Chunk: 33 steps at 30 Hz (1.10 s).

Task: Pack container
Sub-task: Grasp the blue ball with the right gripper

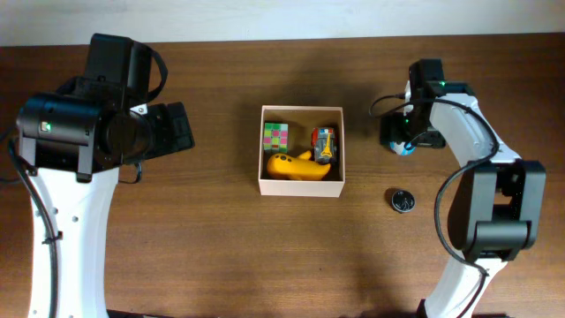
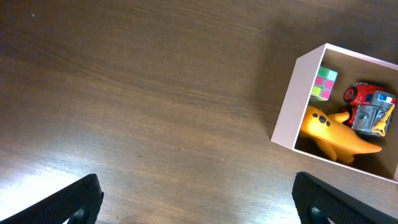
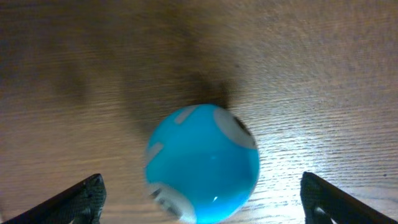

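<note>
The container (image 1: 301, 186), a square cream-walled box, sits mid-table and holds a pink-and-green cube (image 1: 275, 136), a yellow toy (image 1: 291, 166) and a red-and-grey toy truck (image 1: 326, 145); it also shows in the left wrist view (image 2: 285, 112). A blue ball with white patches (image 3: 202, 163) lies on the table between the spread fingers of my right gripper (image 3: 200, 202), which is open; the ball peeks out under it in the overhead view (image 1: 403, 148). My left gripper (image 2: 198, 202) is open and empty, left of the box.
A small dark round disc (image 1: 403, 200) lies on the table right of the box, in front of the right gripper. The right arm's base (image 1: 396, 315) stands at the right, the left arm (image 1: 66, 141) at the left.
</note>
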Each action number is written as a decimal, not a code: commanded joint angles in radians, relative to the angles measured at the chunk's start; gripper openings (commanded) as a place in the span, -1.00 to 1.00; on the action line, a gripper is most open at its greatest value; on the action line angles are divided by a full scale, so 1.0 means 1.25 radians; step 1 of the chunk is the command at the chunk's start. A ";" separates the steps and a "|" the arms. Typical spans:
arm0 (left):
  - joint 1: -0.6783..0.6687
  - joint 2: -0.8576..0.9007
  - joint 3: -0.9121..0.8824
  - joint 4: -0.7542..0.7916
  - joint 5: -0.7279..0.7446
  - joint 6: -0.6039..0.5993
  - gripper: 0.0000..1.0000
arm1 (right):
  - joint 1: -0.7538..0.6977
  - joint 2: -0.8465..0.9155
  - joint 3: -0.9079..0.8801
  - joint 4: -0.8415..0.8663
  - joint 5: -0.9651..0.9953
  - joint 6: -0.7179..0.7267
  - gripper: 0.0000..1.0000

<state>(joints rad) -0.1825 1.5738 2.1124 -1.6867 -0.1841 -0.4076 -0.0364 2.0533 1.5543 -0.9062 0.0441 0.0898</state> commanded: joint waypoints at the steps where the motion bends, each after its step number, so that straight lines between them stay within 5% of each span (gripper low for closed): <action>1: 0.003 -0.004 0.006 -0.001 -0.006 0.010 0.98 | -0.026 0.027 0.016 0.006 0.014 -0.003 0.77; 4: 0.003 -0.004 0.006 -0.001 -0.006 0.010 0.99 | -0.035 0.037 0.016 0.019 -0.027 -0.004 0.76; 15: 0.003 -0.004 0.006 -0.001 -0.006 0.010 0.98 | -0.034 0.031 0.023 -0.020 -0.071 -0.003 0.11; 20: 0.003 -0.004 0.006 -0.001 -0.006 0.010 0.99 | -0.021 0.004 0.084 -0.092 -0.074 -0.004 0.09; 25: 0.003 -0.004 0.006 -0.001 -0.006 0.010 0.99 | 0.017 -0.028 0.227 -0.221 -0.078 -0.003 -0.14; 33: 0.003 -0.004 0.006 -0.001 -0.006 0.010 0.99 | 0.169 -0.085 0.406 -0.359 -0.112 -0.003 -0.15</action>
<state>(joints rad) -0.1825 1.5738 2.1124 -1.6867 -0.1841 -0.4076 0.1005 2.0003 2.0109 -1.3384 -0.0570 0.0822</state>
